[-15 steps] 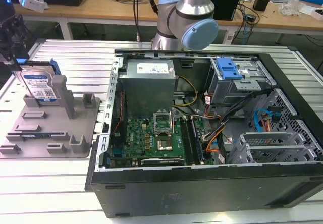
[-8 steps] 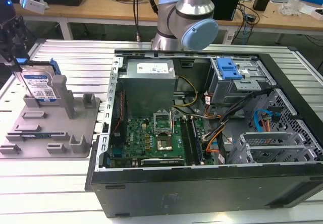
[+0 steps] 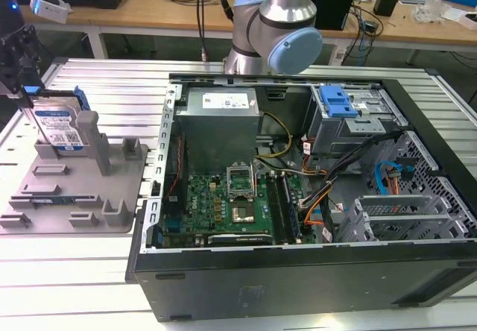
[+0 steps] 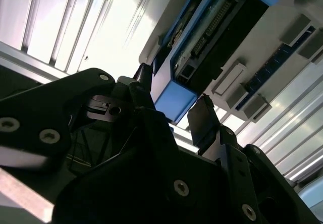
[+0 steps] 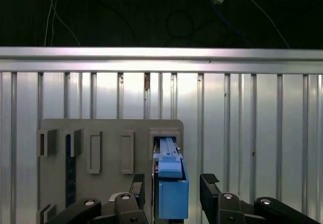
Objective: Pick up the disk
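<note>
Standing on edge in a slot of the grey fixture tray (image 3: 82,186), the disk (image 3: 61,128) sat at the exterior view's upper left, label face outward. The open computer case (image 3: 298,197) lay well apart toward that view's right, both on the ribbed counter (image 3: 89,85). In the first wrist view the tool (image 5: 173,182) hung over the disk's blue end. The disk's long axis ran straight away between the fingers (image 5: 209,181), which stood wide with a gap on each side. The second wrist view told the same: both fingers flanked the blue edge, seemingly just clear of it, nothing gripped yet.
</note>
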`<state>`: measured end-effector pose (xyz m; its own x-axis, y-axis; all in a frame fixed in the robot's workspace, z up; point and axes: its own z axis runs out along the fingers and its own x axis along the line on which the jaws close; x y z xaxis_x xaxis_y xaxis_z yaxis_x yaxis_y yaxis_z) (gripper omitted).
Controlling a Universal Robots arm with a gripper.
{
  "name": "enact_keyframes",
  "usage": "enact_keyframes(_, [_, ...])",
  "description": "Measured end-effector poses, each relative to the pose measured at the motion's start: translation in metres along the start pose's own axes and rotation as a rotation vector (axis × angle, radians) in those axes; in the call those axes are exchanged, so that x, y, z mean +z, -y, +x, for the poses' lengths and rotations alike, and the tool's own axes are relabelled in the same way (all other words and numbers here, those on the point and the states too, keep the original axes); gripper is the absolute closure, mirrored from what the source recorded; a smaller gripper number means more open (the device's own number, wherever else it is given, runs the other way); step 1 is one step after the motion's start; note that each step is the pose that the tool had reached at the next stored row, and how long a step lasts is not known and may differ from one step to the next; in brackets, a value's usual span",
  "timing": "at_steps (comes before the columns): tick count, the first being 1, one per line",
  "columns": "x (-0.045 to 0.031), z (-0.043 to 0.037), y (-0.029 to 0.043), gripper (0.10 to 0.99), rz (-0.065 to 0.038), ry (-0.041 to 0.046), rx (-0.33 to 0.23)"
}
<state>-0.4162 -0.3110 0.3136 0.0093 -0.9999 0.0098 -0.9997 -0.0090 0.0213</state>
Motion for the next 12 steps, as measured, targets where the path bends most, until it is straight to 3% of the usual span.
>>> enact_keyframes(12, [0.0058, 0.0010, 0.0020, 0.529, 0.000, 0.0000, 0.002])
